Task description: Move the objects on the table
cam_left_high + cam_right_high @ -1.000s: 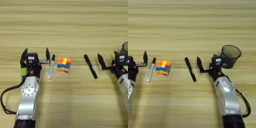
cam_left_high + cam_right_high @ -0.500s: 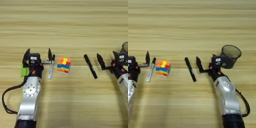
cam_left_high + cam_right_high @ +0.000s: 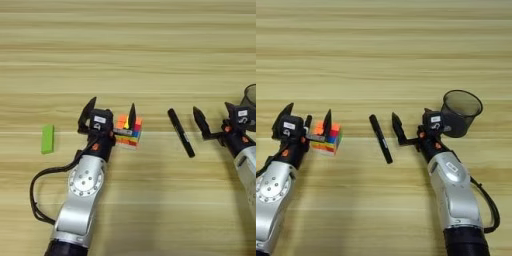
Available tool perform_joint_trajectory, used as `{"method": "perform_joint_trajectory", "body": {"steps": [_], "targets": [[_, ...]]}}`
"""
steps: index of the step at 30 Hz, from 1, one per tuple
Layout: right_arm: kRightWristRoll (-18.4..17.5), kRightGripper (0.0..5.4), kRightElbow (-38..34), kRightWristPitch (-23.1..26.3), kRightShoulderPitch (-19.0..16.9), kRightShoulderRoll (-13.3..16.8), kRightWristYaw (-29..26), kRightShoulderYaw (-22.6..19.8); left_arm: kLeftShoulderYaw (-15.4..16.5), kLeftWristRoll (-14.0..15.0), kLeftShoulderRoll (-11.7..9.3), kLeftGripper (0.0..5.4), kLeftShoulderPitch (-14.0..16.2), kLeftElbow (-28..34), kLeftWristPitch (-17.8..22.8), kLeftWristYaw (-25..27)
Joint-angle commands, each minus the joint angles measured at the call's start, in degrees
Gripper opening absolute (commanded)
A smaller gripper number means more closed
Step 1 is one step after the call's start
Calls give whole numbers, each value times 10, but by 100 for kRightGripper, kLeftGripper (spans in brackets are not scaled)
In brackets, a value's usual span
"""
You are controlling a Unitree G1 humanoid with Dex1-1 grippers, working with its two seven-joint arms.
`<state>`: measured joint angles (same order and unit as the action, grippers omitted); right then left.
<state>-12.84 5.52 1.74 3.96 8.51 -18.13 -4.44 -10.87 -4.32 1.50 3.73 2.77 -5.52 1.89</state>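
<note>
The table point(image 3: 150, 50) of light wood-grain planks filled both views.

The left gripper point(image 3: 111, 116) stood left of centre in the left eye view, its jaws spread wide, one black finger at the left and the other rising in front of the multicoloured puzzle cube point(image 3: 131, 136). The cube sat just right of the gripper body, its near-left part hidden behind the right-hand finger. A grey-white bar showed between the fingers against the cube's left face; whether this was the white marker or part of the gripper could not be told. Contact between finger and cube could not be confirmed.

A small green block point(image 3: 47, 138) lay flat at the left of the frame, well apart from the left gripper.

The slim black marker point(image 3: 181, 133) lay flat right of centre, angled from upper left to lower right, between the cube and the right gripper, touching neither.

The right gripper point(image 3: 411, 127) stood right of centre in the right eye view, jaws spread wide and holding nothing, with one finger near the marker's upper end but clear of it. The dark translucent round cup point(image 3: 460, 113) stood upright just beyond and right of that gripper, mouth upward; the far finger overlapped the cup's left side in that view, so contact could not be judged.
</note>
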Motion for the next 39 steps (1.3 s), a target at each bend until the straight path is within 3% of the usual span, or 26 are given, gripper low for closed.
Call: {"method": "perform_joint_trajectory", "body": {"steps": [1,30,39], "targets": [[1,538,1,7,6,-1,0,2,-20,-14,4,540,-4,-22,7,4],[0,538,-6,8,4,-4,3,5,-24,-22,11,540,-16,-109,-7,-5],[0,538,-8,9,3,-4,3,5,-20,-18,12,540,-17,-109,-9,-3]]}}
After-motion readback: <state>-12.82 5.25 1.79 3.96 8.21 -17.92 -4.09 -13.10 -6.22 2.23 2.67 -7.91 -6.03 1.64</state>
